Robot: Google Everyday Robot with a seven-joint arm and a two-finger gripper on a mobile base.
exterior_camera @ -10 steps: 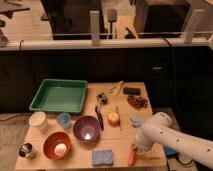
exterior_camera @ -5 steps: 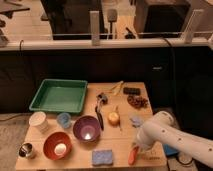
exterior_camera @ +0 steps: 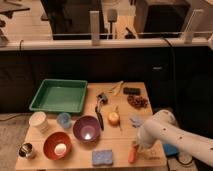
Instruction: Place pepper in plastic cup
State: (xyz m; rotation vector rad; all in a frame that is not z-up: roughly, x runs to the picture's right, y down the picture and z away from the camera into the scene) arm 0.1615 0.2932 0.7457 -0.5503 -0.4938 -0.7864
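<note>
The pepper [exterior_camera: 132, 154], thin and red-orange, lies near the table's front edge, right of the blue sponge [exterior_camera: 102, 158]. My gripper [exterior_camera: 136, 145] reaches down from the white arm [exterior_camera: 165, 132] at the lower right and sits right over the pepper's upper end, which it hides. Whether it touches the pepper does not show. A small light-blue plastic cup [exterior_camera: 63, 120] stands at the left, between a white cup [exterior_camera: 39, 122] and the purple bowl [exterior_camera: 86, 128].
A green tray [exterior_camera: 59, 95] fills the back left. An orange bowl [exterior_camera: 57, 144] and a metal cup [exterior_camera: 26, 150] sit at the front left. A round yellowish fruit [exterior_camera: 114, 118] and a dark utensil [exterior_camera: 100, 111] lie mid-table, a brown snack pile [exterior_camera: 137, 101] at the back right.
The arm has shifted only slightly over the pepper. The pepper stays at about the same spot on the table.
</note>
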